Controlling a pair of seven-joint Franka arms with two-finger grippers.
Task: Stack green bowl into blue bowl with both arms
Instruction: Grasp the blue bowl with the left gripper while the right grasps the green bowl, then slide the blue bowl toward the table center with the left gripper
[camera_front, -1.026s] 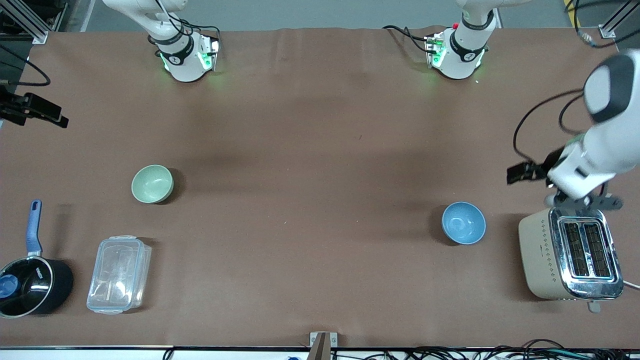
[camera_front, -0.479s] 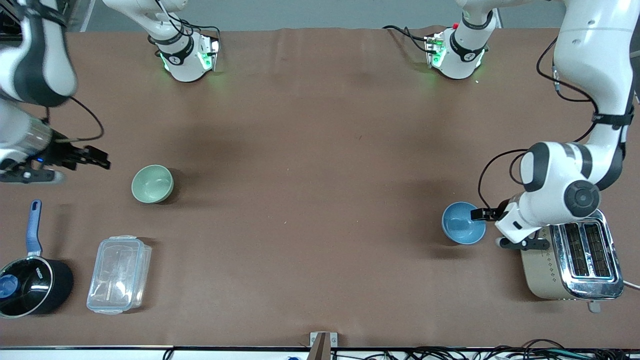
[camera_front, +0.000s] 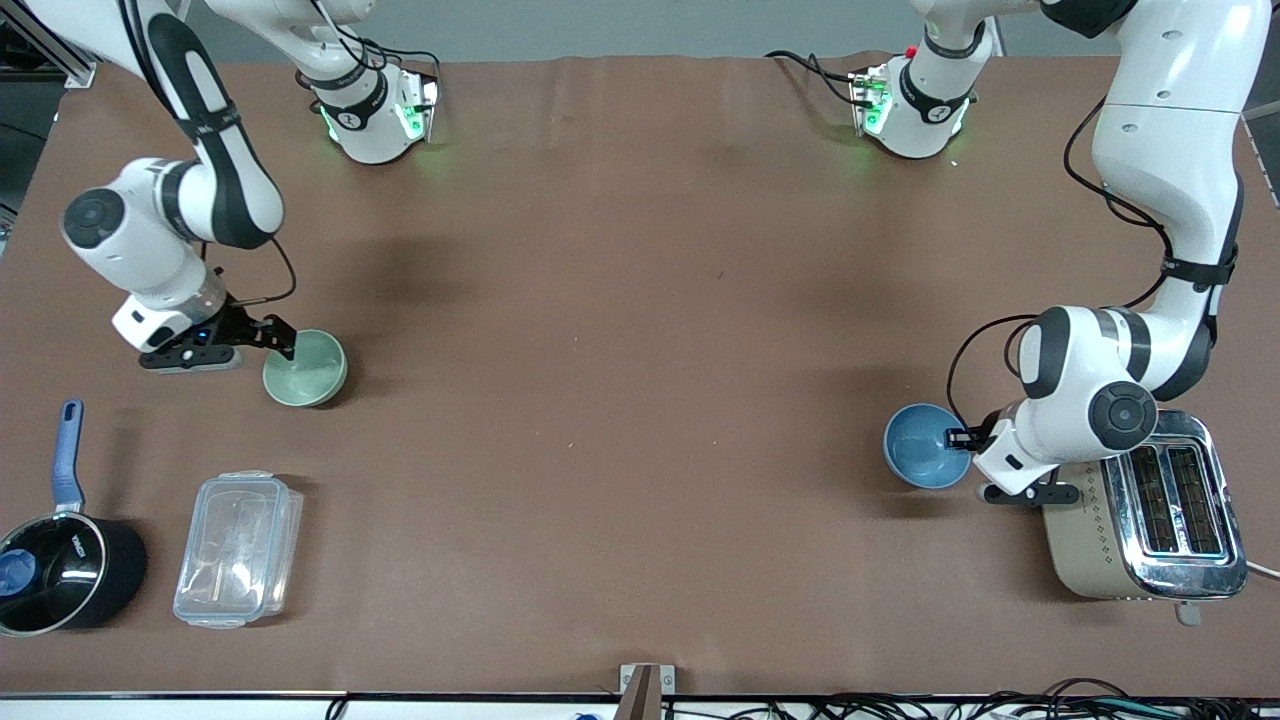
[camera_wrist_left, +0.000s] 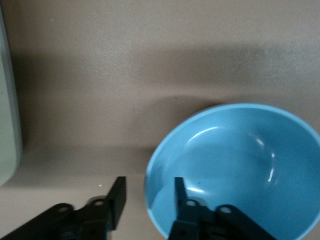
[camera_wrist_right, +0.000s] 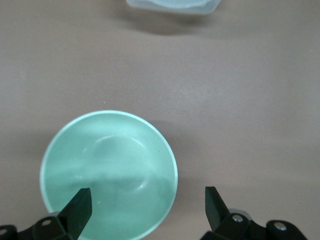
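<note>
The pale green bowl (camera_front: 305, 368) sits upright on the table toward the right arm's end. My right gripper (camera_front: 284, 344) is low at its rim and wide open. In the right wrist view the right gripper (camera_wrist_right: 146, 202) has one finger over the green bowl's (camera_wrist_right: 107, 165) inside and the other outside the rim. The blue bowl (camera_front: 925, 445) sits upright toward the left arm's end. My left gripper (camera_front: 958, 437) is open at its rim. In the left wrist view the left gripper (camera_wrist_left: 148, 192) straddles the blue bowl's (camera_wrist_left: 240, 165) rim, the outer finger apart from the wall.
A cream and chrome toaster (camera_front: 1140, 510) stands right beside the blue bowl and the left arm's wrist; its edge shows in the left wrist view (camera_wrist_left: 7, 125). A clear plastic container (camera_front: 238, 548) and a black saucepan with a blue handle (camera_front: 60, 570) lie nearer to the front camera than the green bowl.
Both arms have swung in from the table's ends and come down. The right gripper has reached the green bowl's rim and the left gripper has settled over the blue bowl's rim. Neither bowl has moved.
</note>
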